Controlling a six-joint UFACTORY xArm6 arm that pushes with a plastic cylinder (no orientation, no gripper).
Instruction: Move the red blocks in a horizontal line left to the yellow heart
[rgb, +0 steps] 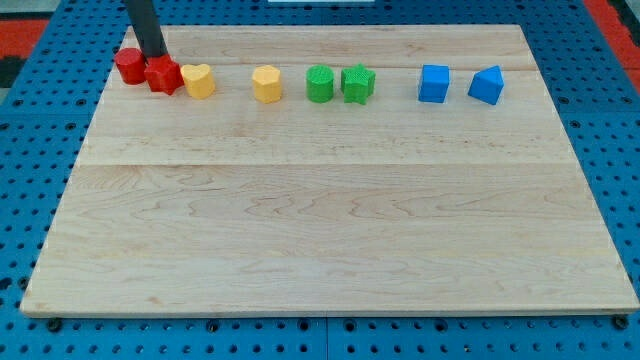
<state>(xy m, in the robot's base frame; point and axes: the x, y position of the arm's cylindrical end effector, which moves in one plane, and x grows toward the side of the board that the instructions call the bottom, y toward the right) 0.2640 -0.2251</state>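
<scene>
Two red blocks sit at the view's top left: a round red block (129, 66) and a red star-like block (164, 75), touching each other. The yellow heart (199, 80) lies just right of the red star, touching or nearly touching it. My tip (155, 56) is at the top edge of the red star, between the two red blocks and just above them. The rod rises to the view's top edge.
In the same row toward the view's right: a yellow hexagon-like block (267, 84), a green round block (319, 84), a green star (357, 83), a blue cube (434, 83), a blue wedge-like block (486, 85). The wooden board (320, 230) lies on a blue pegboard.
</scene>
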